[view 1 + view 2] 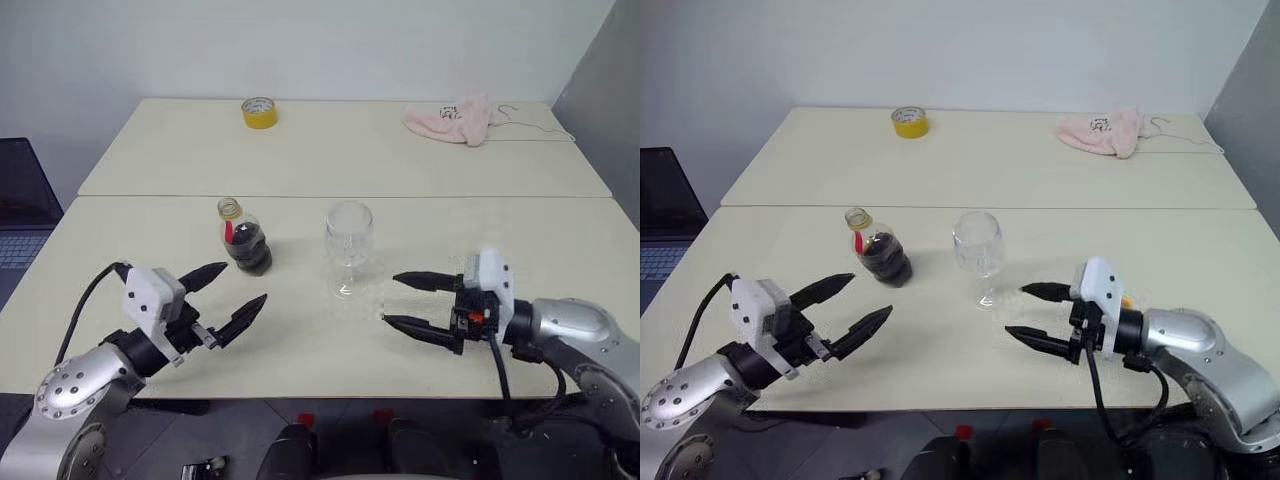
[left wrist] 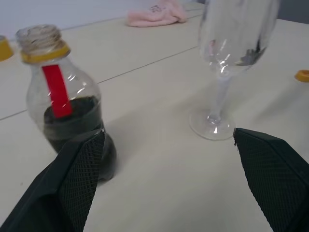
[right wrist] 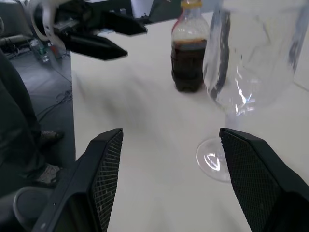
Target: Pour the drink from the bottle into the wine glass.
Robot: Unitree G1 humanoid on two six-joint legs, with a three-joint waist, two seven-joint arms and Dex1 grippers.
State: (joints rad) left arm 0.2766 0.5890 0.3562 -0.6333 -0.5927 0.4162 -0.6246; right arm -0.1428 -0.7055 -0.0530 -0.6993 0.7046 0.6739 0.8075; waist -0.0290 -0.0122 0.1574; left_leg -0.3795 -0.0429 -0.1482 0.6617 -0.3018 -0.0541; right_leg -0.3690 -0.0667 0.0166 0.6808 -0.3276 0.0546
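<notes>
Left gripper (image 1: 232, 292): fingers spread wide, nothing between them; held level above the near table edge, pointing forward and toward the robot's right, at the bottle.
Right gripper (image 1: 402, 300): fingers parted, empty; held low over the table, pointing to the robot's left, tips just short of the wine glass foot.
Bottle (image 1: 243, 238): upright on the near table (image 1: 120, 230), left of the wine glass and apart from it; cap off, neck open, yellow ring at the neck.
Drink (image 2: 72, 121): dark liquid filling roughly the lower half of the bottle.
Wine glass (image 1: 348, 245): upright, bowl empty, standing between the two grippers.
Label: red strip running down from the bottle neck; no writing legible on it.
Left wrist view, extra detail: a small yellow cap (image 2: 302, 75) lying on the table beyond the glass.
Right wrist view, extra detail: the left gripper seen across the table, to the left of the bottle.
Far table: yellow tape roll (image 1: 259, 112) toward the left, pink cloth (image 1: 450, 119) toward the right.
Cloth marking: dark print, unreadable.
</notes>
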